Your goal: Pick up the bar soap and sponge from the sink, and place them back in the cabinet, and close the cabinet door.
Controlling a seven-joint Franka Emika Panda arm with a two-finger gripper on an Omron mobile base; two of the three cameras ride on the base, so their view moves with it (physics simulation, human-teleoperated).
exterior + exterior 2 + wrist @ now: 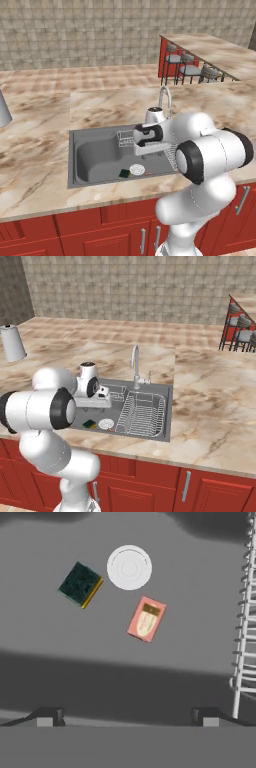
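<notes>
The white arm rises in front of the sink (80,150), elbow bent, its hand reaching out over the basin and looking straight down. The jaws (127,717) stand wide apart, holding nothing, well above the sink floor.

Seen from the hand, the bar soap (146,619) lies flat on the grey basin floor just beside the round white drain (129,567), and the sponge (80,584) lies on the drain's other side, green face up with a yellow edge showing. All three are apart from one another. A wire rack (245,627) runs along one side of the basin, well apart from the soap.

The sink is set in a marble tabletop (35,165) with red cupboard doors (210,488) below. A chrome tap (135,368) stands behind the sink. Farther back, a tiled wall (80,30) closes the room, and stools (187,67) stand at a far bar.
</notes>
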